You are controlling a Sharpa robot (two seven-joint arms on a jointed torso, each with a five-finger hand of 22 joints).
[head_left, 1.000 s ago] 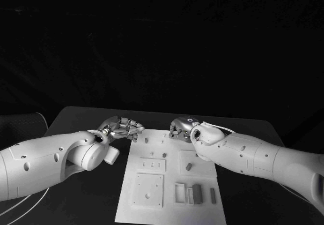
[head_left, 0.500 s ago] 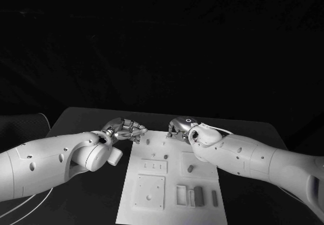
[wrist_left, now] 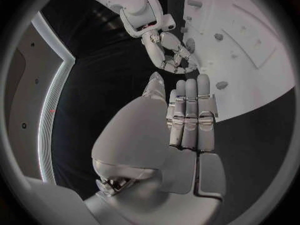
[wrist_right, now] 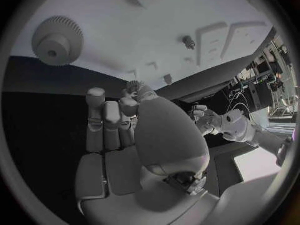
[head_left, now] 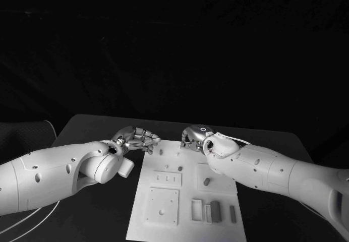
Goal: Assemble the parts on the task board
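I see the task board (head_left: 185, 196) running from the centre of the head view down to its bottom edge, long axis up and down the frame. Both hands sit at its upper end: my left hand (head_left: 138, 139) just off the upper-left corner, over the black table (head_left: 87, 126), my right hand (head_left: 195, 137) over the top edge, slightly right of centre.

The left hand's fingers (wrist_left: 187, 115) lie partly curled and side by side, holding nothing. The right hand's fingers (wrist_right: 103, 117) are curled; something small and toothed may sit at their tips, but I cannot tell whether it is gripped.

In the right wrist view a gear (wrist_right: 57, 40) lies flat on the board, beyond the fingertips, and a small peg (wrist_right: 187, 41) stands further on. I judge the right hand nearer to both, so reaching them means going forward from its fingertips.
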